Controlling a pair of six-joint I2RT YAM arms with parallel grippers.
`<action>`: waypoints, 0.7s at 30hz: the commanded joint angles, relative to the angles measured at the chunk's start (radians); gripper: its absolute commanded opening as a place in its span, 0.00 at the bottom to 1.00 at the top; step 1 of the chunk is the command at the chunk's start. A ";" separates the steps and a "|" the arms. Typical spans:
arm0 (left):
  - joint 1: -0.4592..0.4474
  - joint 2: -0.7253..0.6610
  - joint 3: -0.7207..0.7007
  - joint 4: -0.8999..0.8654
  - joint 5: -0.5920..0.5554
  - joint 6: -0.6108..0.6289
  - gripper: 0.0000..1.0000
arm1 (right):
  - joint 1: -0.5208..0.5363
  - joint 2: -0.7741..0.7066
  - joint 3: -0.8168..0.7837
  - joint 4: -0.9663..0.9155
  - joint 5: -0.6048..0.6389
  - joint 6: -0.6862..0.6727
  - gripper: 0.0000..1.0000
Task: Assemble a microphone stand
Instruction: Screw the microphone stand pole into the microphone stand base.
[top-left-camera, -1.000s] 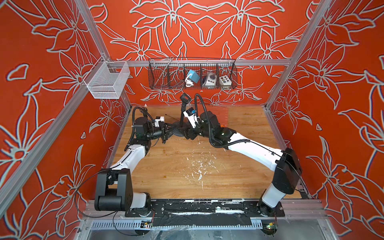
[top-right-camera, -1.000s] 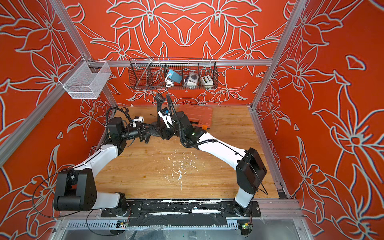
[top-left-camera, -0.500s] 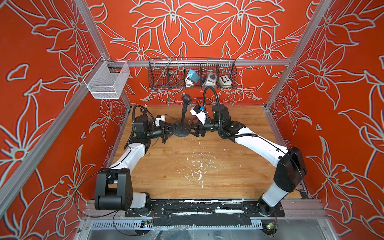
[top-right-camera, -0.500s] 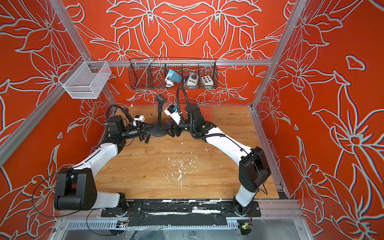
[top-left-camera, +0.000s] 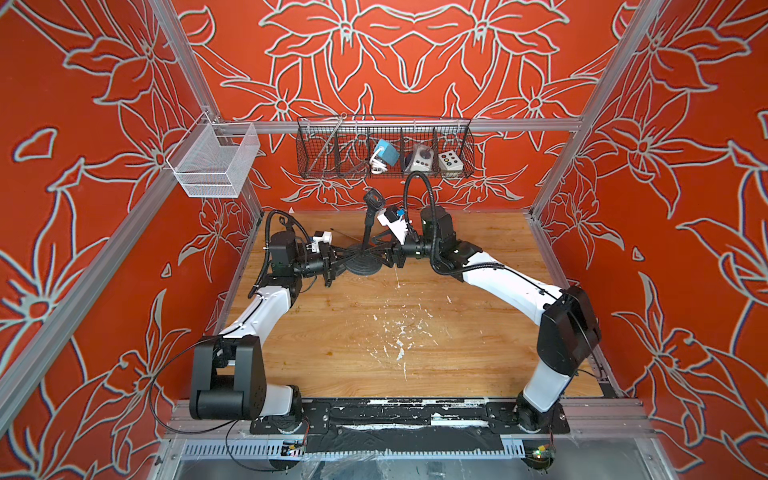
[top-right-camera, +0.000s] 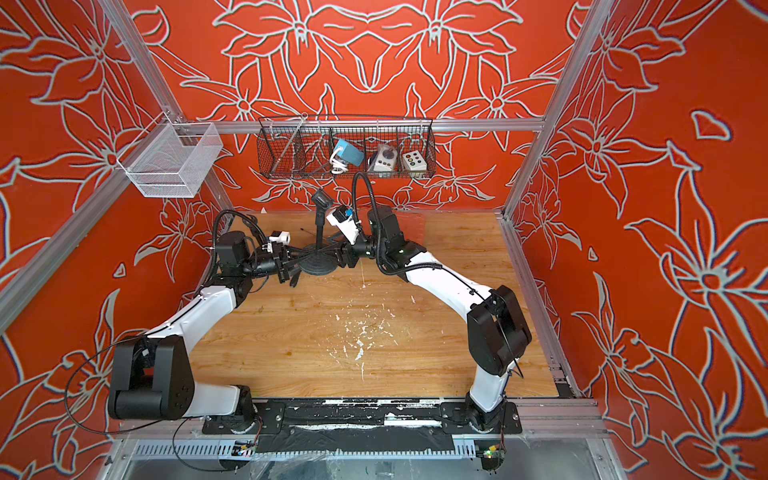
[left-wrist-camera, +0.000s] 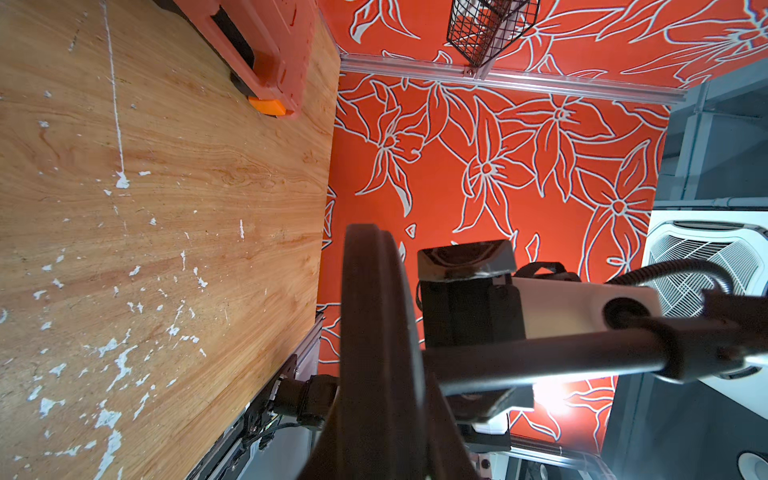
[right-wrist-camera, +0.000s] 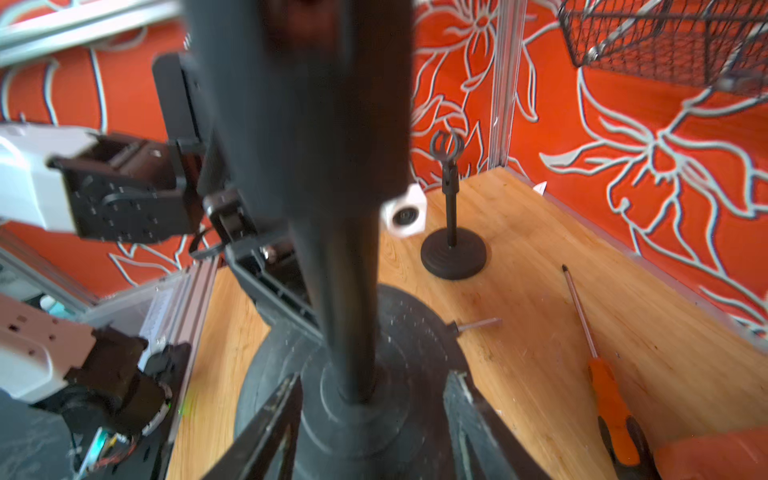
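- While both top views set the microphone stand (top-left-camera: 362, 262) (top-right-camera: 316, 262) a little above the frame's centre, upright between the two arms on the wooden tabletop (top-left-camera: 374, 328), neither settles whether its round base touches the wood.
- Its clip (top-left-camera: 373, 199) shows against the red wall in the top views; both wrist views crop it out.
- From the left of the frame, the left end effector (top-left-camera: 343, 264) reaches the base's rim and is clenched on it. The left wrist view gives the close look: the base (left-wrist-camera: 374, 332) edge-on at lower centre, the pole (left-wrist-camera: 540, 357) running off to the right.
- From the right comes the right end effector (top-left-camera: 376, 251). In the right wrist view (right-wrist-camera: 370, 390) its fingers (right-wrist-camera: 266, 424) stand spread on either side of the pole's foot, clear of it: released, grasping nothing.
- That view also shows things I cannot pick out from above: a second, smaller stand (right-wrist-camera: 453, 249) right of centre, a screwdriver (right-wrist-camera: 607, 395) with an orange handle at lower right, and a small bolt (right-wrist-camera: 478, 324) just beside the base.
- At upper left, the left wrist view shows an orange case (left-wrist-camera: 274, 45) lying on the wood.
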 joint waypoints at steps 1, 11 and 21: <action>-0.004 -0.011 0.004 0.065 0.046 0.010 0.00 | 0.000 0.017 0.016 0.149 -0.006 0.078 0.55; -0.010 -0.010 -0.002 0.061 0.047 0.012 0.00 | 0.028 0.027 -0.002 0.249 0.053 0.157 0.28; -0.036 -0.018 0.008 0.116 -0.015 -0.046 0.00 | 0.287 -0.036 -0.061 0.034 1.111 0.188 0.00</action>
